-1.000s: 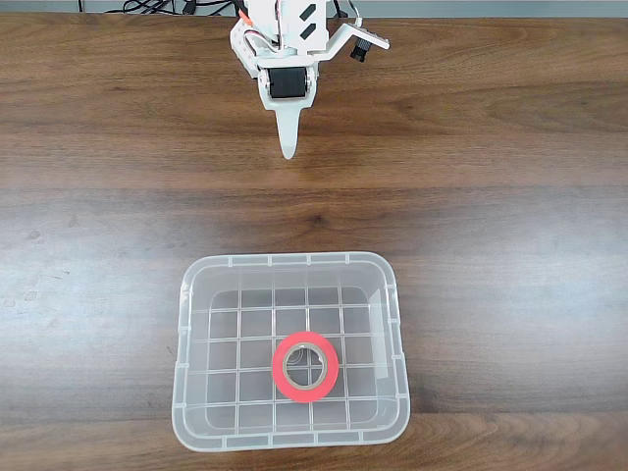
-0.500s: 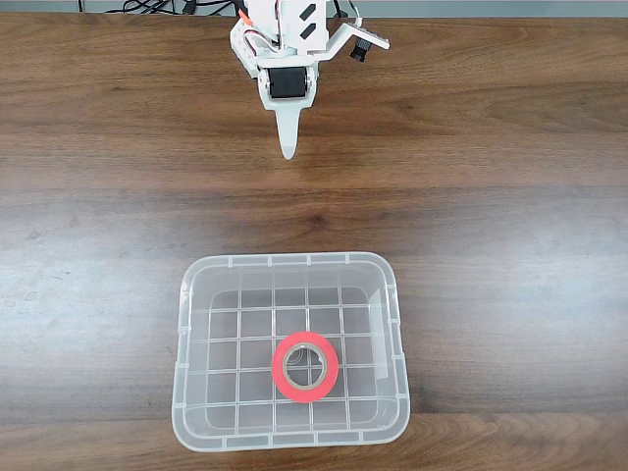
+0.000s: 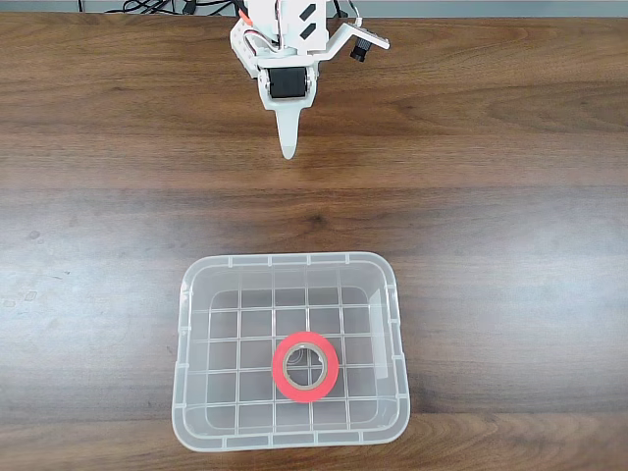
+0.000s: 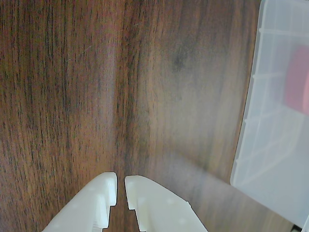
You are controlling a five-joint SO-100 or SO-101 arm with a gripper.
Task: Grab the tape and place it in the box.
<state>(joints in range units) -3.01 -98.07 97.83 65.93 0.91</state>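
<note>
While flat in box (image 3: 186,334), tape (image 3: 305,367) hole faces up.

white gripper (image 3: 287,147) at the top edge of the fixed view, pointing down-frame; wrist view (image 4: 120,186): fingertips nearly together, a slim gap between, nothing held.
</note>
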